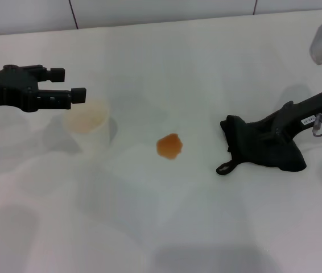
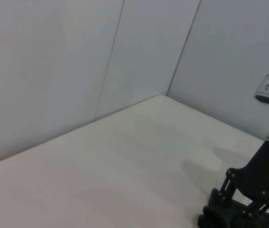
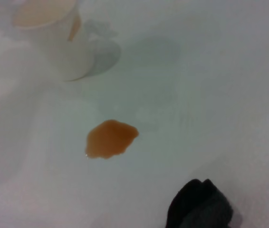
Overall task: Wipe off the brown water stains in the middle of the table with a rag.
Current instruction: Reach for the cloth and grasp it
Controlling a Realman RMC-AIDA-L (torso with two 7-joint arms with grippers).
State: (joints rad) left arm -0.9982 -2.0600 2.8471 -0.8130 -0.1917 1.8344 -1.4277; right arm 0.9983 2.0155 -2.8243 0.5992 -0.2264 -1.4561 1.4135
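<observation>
Brown water stains (image 1: 169, 146): one small orange-brown blob near the middle of the white bench (image 1: 206, 68), uncovered. Rag (image 1: 260, 145): black, lumpy cloth lying on the bench to the robot's right of the blob, apart from it, small loop at its near edge. Right gripper (image 1: 263, 132): down on the rag, jaws buried in the folds; whether they have closed on the cloth cannot be told. Left gripper (image 1: 70, 85): raised above a white paper cup (image 1: 90, 125), jaws parted, holding nothing.
</observation>
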